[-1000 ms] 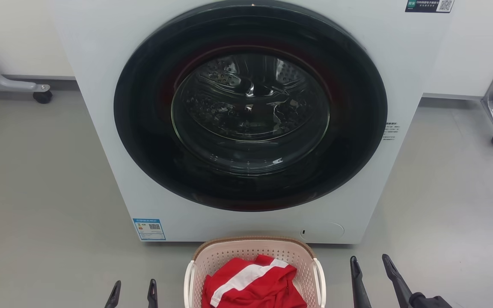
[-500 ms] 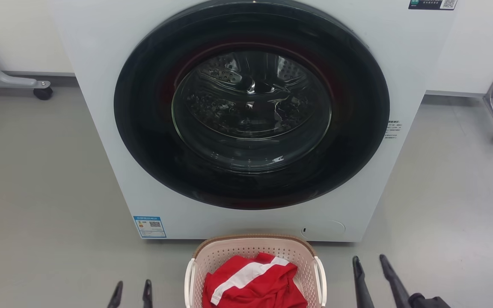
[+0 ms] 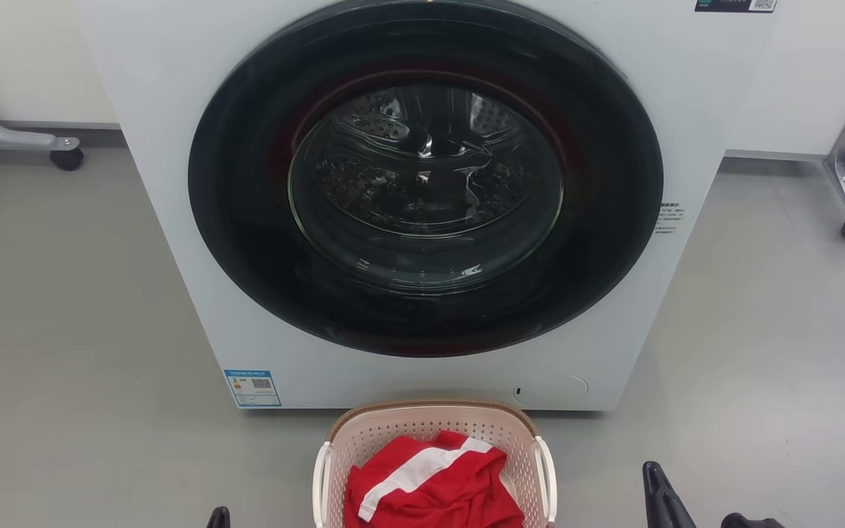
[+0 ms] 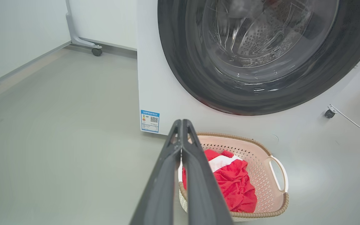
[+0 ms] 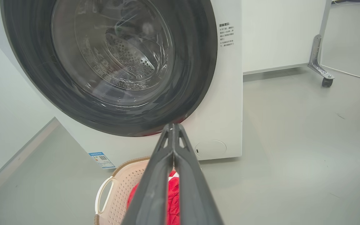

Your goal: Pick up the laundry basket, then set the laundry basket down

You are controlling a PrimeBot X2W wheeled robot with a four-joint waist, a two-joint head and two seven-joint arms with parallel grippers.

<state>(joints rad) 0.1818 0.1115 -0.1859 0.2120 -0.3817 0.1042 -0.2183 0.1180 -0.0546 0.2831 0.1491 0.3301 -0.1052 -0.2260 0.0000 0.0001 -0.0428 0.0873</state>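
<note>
The basket [image 3: 433, 429] sits on the floor [image 3: 63, 330] at 6 o'clock, right in front of the washer [image 3: 173, 110], red cloth [image 3: 430, 491] inside. Our left gripper [image 4: 181, 121] at 7 and right gripper [image 5: 172, 126] at 5 flank its handles [image 3: 546, 469], jaws pinched together, empty. Fits pre-lift or just set down.

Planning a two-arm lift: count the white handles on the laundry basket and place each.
2: the left handle on the left side of the laundry basket, the right handle on its right side. None seems hidden.
</note>
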